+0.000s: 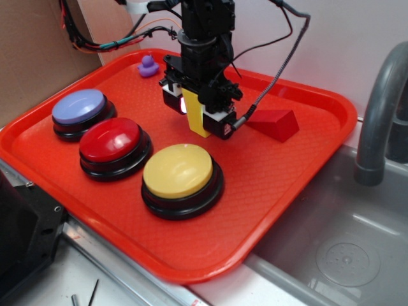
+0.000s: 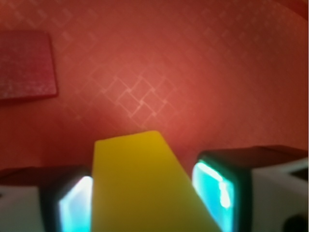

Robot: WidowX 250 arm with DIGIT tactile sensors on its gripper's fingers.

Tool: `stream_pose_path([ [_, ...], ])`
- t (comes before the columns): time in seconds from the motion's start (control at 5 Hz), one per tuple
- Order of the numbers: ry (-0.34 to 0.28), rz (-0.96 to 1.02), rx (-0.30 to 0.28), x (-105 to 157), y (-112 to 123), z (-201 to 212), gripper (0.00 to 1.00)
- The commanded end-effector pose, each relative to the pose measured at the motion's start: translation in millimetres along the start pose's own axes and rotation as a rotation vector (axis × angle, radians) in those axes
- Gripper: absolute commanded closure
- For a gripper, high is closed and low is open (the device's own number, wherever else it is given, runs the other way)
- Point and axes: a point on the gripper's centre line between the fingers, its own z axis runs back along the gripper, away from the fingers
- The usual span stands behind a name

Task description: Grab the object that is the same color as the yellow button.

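The yellow wedge block (image 1: 199, 125) stands upright between my fingers near the middle of the red tray (image 1: 299, 191). In the wrist view it (image 2: 140, 183) fills the gap between the two lit pads and both pads touch its sides. My gripper (image 1: 199, 115) is shut on it, and it also shows in the wrist view (image 2: 145, 203). The wedge's lower end is at or just above the tray; I cannot tell which. The yellow button (image 1: 178, 171), a big dome on a black base, sits in front of the gripper, apart from it.
A red button (image 1: 111, 140) and a lavender-blue button (image 1: 80, 106) stand left of the yellow one. A red wedge block (image 1: 275, 123) lies just right of the gripper, also in the wrist view (image 2: 26, 65). A purple duck (image 1: 148, 66) sits at the back. A sink (image 1: 338, 255) and faucet (image 1: 376, 121) are right.
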Motion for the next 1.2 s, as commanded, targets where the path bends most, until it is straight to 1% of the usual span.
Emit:
stream_pose_path([
  [0.0,-0.063,0.004,-0.044,10,10,23,1.0],
  [0.2,0.001,0.077,-0.091,11,22,55,1.0],
  [0.4,-0.012,0.1,-0.138,7,32,91,1.0],
  [0.6,-0.046,0.109,-0.17,-2,38,125,1.0],
  [0.8,-0.102,0.127,-0.204,-18,45,159,1.0],
  [1.0,-0.131,0.167,-0.223,-29,55,177,1.0],
])
